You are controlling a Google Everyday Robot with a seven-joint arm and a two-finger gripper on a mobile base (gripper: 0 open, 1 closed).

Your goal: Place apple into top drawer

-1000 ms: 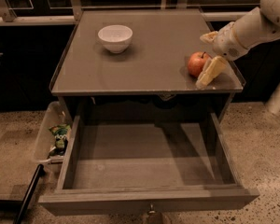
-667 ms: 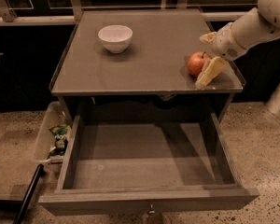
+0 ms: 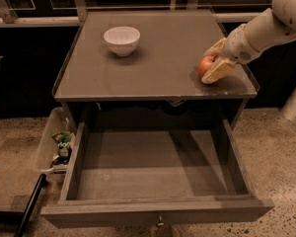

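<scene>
"Grey tabletop (image 3: 163,58) over a speckled floor (image 3: 269,147): where does the apple lie?" asks the student.

"Near the right front corner of the tabletop, resting on it," the tutor replies. "The apple (image 3: 204,66) sits between the two pale fingers of the gripper (image 3: 211,64), one finger on its far side and one along its near right side. Both are still closing toward the fruit, so the grip is not yet closed on it. The top drawer (image 3: 158,211) is pulled fully out below, its floor bare, with the apple well above and behind it."

"How should the step in hand be done well?"

"By the tutor's judgement, the lift comes once the grip has closed: straight up, enough to clear the raised rim of the tabletop. The arm (image 3: 266,28) should then carry the fruit forward past the front edge and lower it over the middle of the drawer, releasing close to the drawer floor so that a round fruit does not roll or bounce."

"And the counts?"

"One apple, one white bowl (image 3: 122,39) left of centre on the tabletop, one open drawer with one knob (image 3: 159,224), one clear bin (image 3: 47,144) on the floor at left, one gripper with two fingers."
</scene>
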